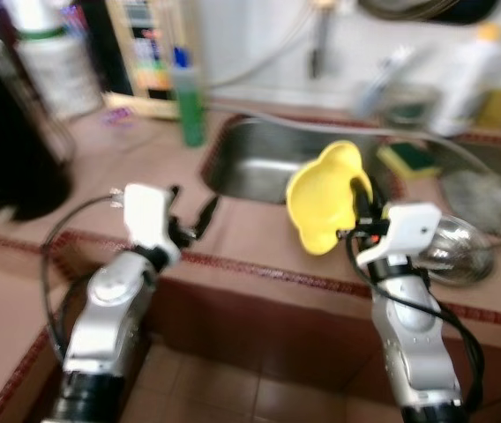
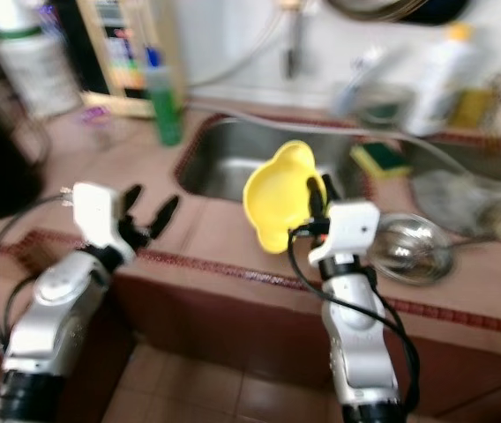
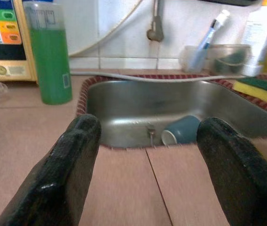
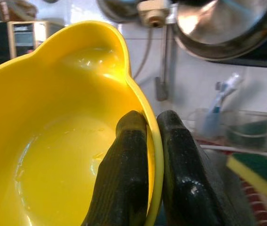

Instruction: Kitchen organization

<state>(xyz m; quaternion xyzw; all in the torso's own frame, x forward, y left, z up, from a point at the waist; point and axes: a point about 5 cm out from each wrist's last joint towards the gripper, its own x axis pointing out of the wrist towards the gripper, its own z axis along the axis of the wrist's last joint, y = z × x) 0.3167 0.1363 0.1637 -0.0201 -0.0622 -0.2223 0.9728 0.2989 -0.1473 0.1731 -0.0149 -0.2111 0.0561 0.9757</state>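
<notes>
A: Gripping the yellow bowl (image 1: 324, 197) by its rim, that's the right gripper (image 4: 153, 141): one finger inside, one outside, bowl tipped on edge over the counter (image 1: 250, 233), sink (image 3: 171, 106) just beyond it.

B: And the left gripper (image 1: 190, 215)?

A: Fingers spread wide, holding nothing, hovering over the counter, aimed at the sink. A blue cup (image 3: 180, 131) lies in there; a green bottle (image 3: 51, 52) stands just beside the sink.

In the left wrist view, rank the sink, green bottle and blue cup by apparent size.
1. Sink, largest.
2. Green bottle.
3. Blue cup, lying in the sink, smallest.
The bottle stands nearer the camera than the cup, which may exaggerate that gap.
</notes>
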